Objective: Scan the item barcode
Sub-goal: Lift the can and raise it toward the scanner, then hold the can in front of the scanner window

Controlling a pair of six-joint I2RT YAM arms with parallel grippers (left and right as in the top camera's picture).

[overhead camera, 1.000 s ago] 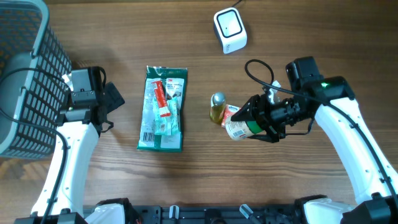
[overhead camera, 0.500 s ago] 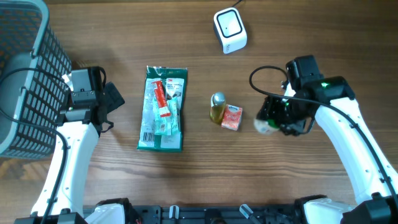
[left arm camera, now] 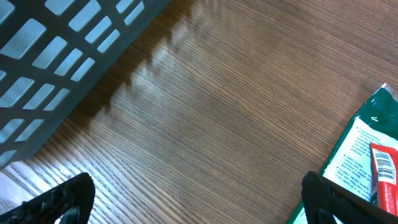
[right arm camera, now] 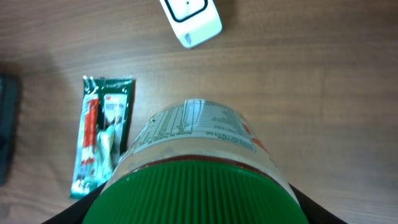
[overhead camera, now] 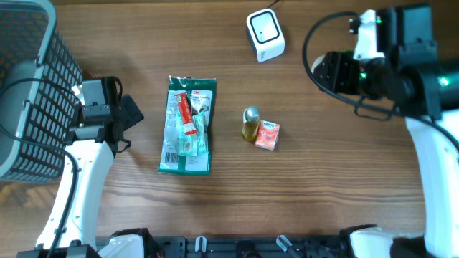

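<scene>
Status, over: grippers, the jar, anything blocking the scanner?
Left gripper open, empty, by the grey mesh basket. Right gripper shut on green-lidded labelled jar, held above wooden table. Path to white box scanner unobstructed.

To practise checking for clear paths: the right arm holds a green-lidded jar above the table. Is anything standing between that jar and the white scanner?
Nothing visible does. In the right wrist view, only bare table lies between the jar and the scanner. The green packet lies off to one side, out of that path.
</scene>
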